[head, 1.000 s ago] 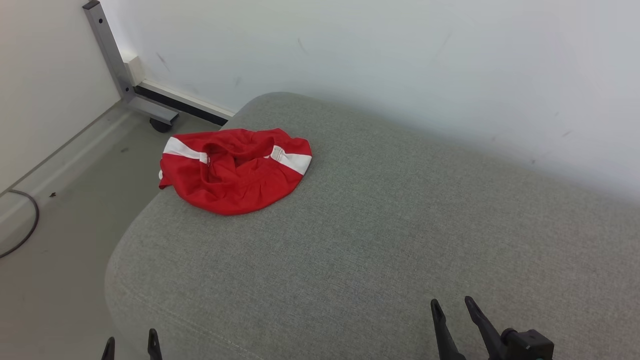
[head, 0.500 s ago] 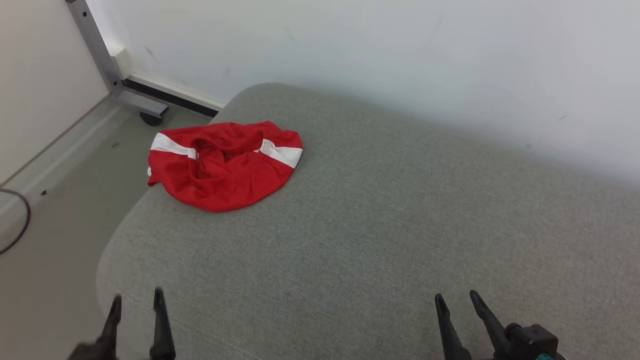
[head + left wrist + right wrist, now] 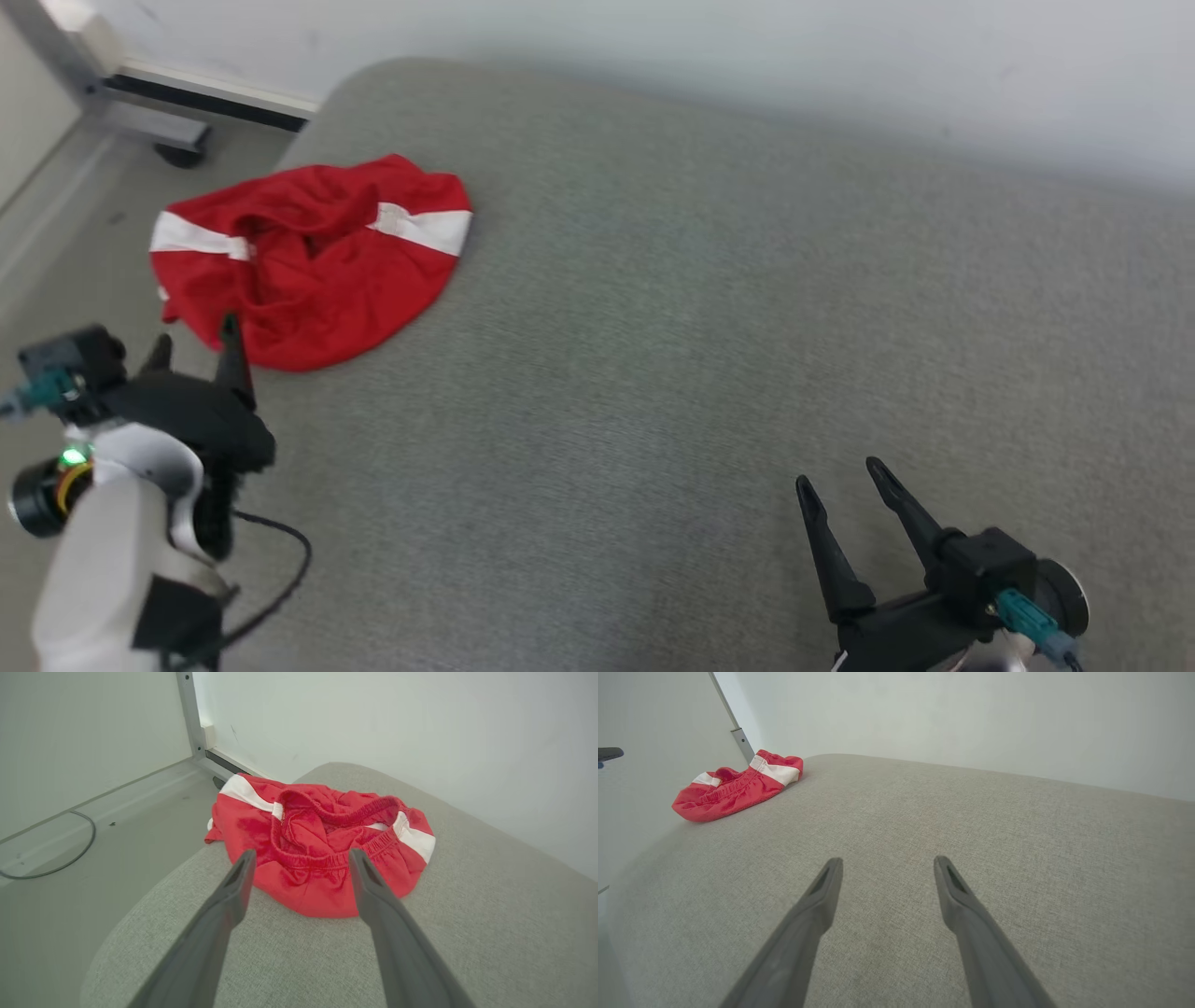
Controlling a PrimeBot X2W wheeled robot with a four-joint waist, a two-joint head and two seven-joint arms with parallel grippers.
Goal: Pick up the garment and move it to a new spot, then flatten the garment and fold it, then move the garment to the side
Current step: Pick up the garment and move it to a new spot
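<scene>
Head view is showing the left gripper (image 3: 196, 333) hovering empty, fingers spread, just beside the near edge of the crumpled red garment (image 3: 308, 271). The garment is lying at the grey cushion's (image 3: 672, 355) far-left corner. The right gripper (image 3: 837, 474), likewise spread and empty, is hanging well apart.

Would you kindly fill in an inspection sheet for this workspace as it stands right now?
Surface: grey cushion, fabric-covered, mostly bare.
Job's things: red garment with white bands, crumpled and unfolded near the cushion's far left corner.
Clutter: nothing seen.
Grippers: left gripper open, fingers at the garment's near edge, not closed on it; right gripper open over bare cushion, well apart from the garment.
Cables: dark cable curving on the floor; thin cable looping beside the left forearm.
Surroundings: pale wall behind; metal frame on a caster by the wall.
</scene>
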